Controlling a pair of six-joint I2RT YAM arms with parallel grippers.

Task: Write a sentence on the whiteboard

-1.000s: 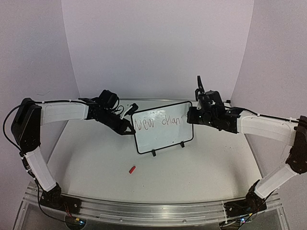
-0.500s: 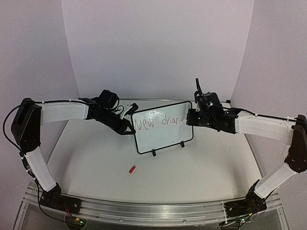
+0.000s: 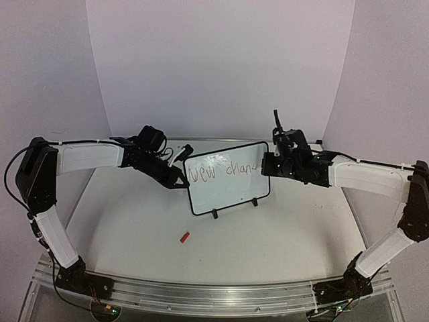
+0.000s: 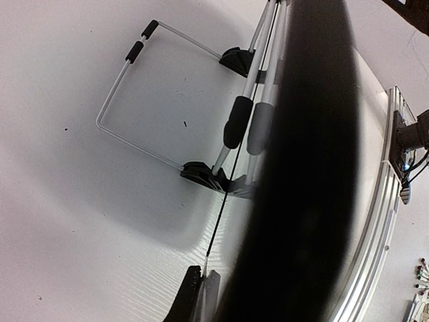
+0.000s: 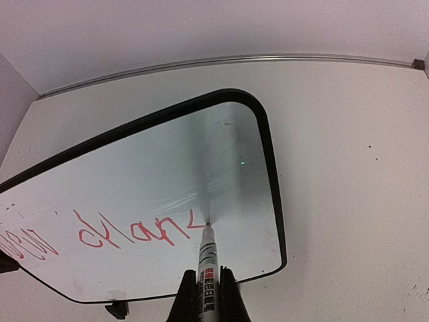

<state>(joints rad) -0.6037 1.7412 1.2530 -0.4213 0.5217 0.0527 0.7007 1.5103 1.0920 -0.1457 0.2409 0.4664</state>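
One whiteboard stands on two feet, mid-tabletop. Left pincer clamps its left edge. Right pincer grips one marker, tip on board. Sentence: one red line, two words. One red cap lies in front.

The whiteboard stands on its feet at the middle of the worktop, leaning back, its face toward the arm bases. Behind it a wire stand rests on the worktop. The sentence runs along the upper part of the board, from its left side toward the right. The left gripper is at the board's left edge, with that edge between its fingers. The right gripper is at the upper right corner, and the marker in it touches the board just right of the writing. A small cap lies on the worktop before the board, to its left.
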